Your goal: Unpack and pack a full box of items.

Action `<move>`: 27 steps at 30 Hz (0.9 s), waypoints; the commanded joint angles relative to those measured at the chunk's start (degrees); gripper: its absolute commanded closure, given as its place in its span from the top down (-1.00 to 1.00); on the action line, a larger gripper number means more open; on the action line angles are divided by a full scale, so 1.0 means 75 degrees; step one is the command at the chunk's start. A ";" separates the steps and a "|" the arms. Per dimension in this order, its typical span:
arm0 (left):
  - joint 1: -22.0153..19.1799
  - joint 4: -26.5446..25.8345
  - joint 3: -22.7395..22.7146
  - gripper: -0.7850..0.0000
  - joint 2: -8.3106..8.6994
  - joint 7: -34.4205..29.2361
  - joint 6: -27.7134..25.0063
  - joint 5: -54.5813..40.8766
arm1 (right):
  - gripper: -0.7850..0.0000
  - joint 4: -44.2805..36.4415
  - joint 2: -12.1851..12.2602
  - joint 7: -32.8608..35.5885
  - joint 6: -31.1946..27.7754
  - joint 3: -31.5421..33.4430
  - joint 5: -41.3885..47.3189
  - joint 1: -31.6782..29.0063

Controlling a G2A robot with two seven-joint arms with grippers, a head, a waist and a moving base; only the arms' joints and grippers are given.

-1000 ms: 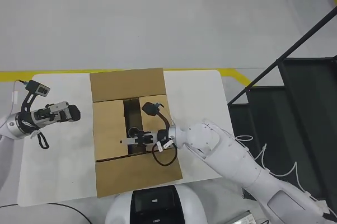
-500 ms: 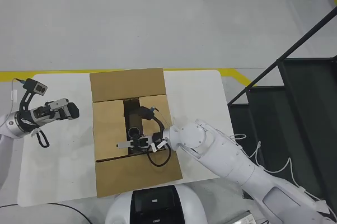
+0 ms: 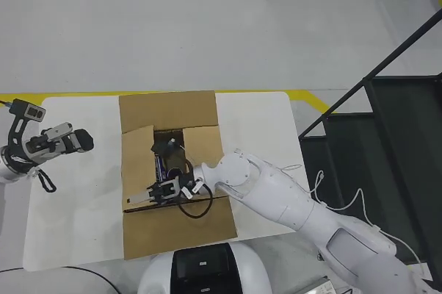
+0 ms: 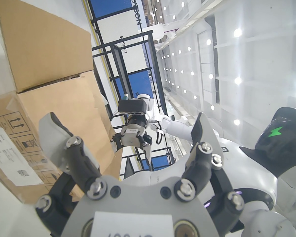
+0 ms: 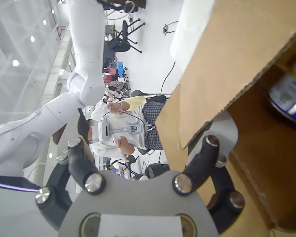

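A brown cardboard box stands in the middle of the white table, its top flaps partly parted over a dark opening. A blue and white item lies inside. My right gripper is at the near corner of the box's left flap. It is open, and the flap's edge runs between its fingers, one finger under the cardboard. My left gripper hangs open and holds nothing, left of the box and apart from it.
The far flap lies folded outward, flat toward the table's back edge. Bare table stretches left of the box, a narrower strip to its right. A dark metal stair frame stands off the table's right side.
My right gripper has slid left across the box top to the left flap, which now stands raised. The left arm has drawn back to the left, away from the box.
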 commanded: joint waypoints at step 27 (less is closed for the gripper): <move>0.0384 -0.0375 -0.0348 1.00 0.0108 -0.0543 0.1377 0.0686 | 1.00 0.2548 -0.2154 -0.0862 -0.1178 -0.1803 -0.0047 0.1338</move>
